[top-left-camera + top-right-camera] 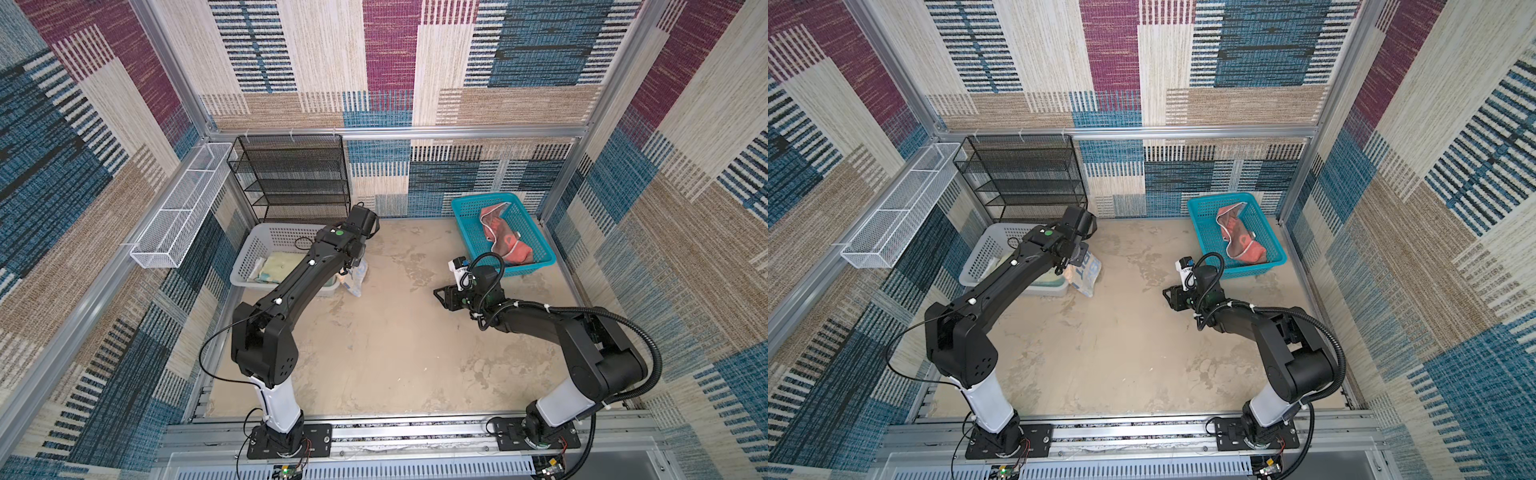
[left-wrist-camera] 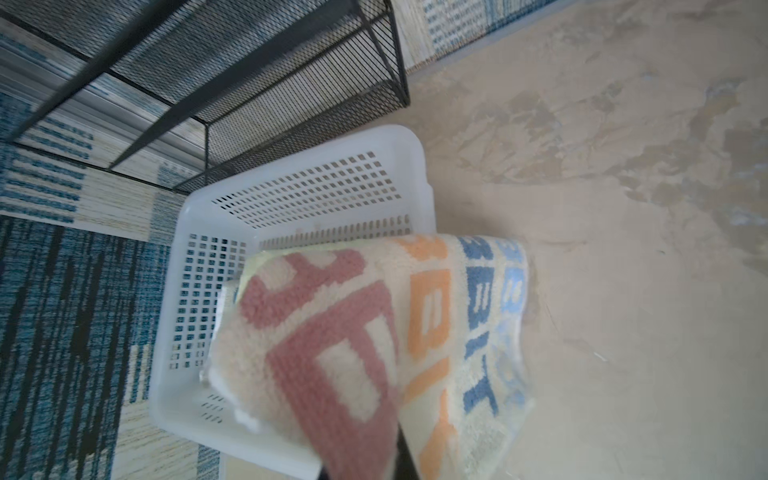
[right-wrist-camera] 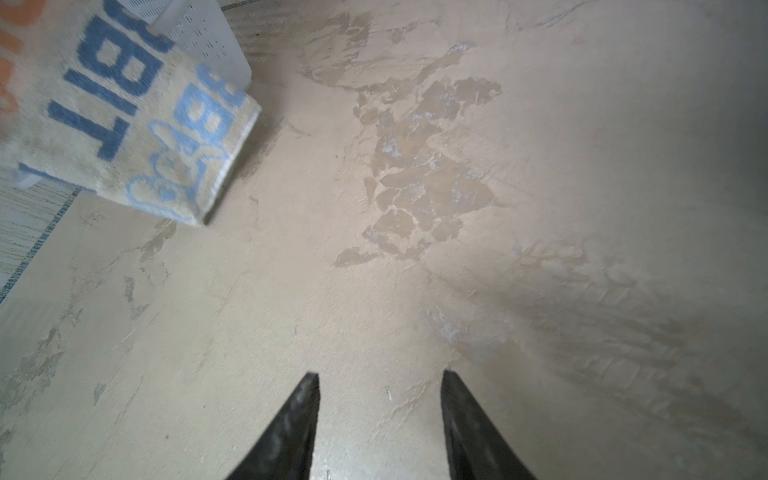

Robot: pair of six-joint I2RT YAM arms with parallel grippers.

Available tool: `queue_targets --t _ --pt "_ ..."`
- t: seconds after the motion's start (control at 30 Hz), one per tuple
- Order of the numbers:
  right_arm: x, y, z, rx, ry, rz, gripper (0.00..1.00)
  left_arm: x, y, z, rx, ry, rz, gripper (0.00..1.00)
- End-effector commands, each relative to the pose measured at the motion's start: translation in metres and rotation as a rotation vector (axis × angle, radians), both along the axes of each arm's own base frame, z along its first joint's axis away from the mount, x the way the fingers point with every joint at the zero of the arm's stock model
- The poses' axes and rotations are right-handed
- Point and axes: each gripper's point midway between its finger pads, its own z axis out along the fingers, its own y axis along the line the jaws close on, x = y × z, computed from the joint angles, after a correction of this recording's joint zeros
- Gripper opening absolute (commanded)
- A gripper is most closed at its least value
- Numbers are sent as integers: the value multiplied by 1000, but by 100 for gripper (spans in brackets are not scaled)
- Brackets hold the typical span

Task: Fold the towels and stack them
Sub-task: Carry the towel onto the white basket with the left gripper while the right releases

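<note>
As both top views showed, the left gripper (image 1: 1070, 262) held the lettered towel (image 1: 1087, 277) pinched and hanging just beside the white basket (image 1: 266, 237). A yellow towel (image 1: 276, 268) lay inside that basket and an orange towel (image 1: 509, 245) well apart from it. The left wrist view alone showed the lettered towel's pink letters. The right wrist view showed the right gripper (image 3: 380, 374) half-spread, holding nothing.

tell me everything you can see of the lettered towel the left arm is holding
The lettered towel is cream terry cloth with block letters in dusty red, orange, dark blue and pale blue, a pale blue rabbit outline near one corner and a white hem. It hangs from the shut left tool by a corner of the white basket, over the table; whether it touches either is unclear.
</note>
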Motion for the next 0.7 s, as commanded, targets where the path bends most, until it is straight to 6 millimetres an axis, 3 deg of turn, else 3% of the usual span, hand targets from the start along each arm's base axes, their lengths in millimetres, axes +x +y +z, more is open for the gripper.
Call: queue_targets --t 0.0,0.17,0.33,0.53,0.67 --pt "3 3 5 2 -32 12 50 1 18 21 53 -9 -15 0" --pt "3 4 3 6 -23 20 50 5 52 37 102 -7 33 0" --pt "3 7 2 14 -13 32 49 12 92 36 156 4 104 0" --pt "3 8 3 18 -6 39 49 27 127 6 202 50 147 0" --pt "3 8 1 11 3 40 49 42 139 -17 273 66 144 0"
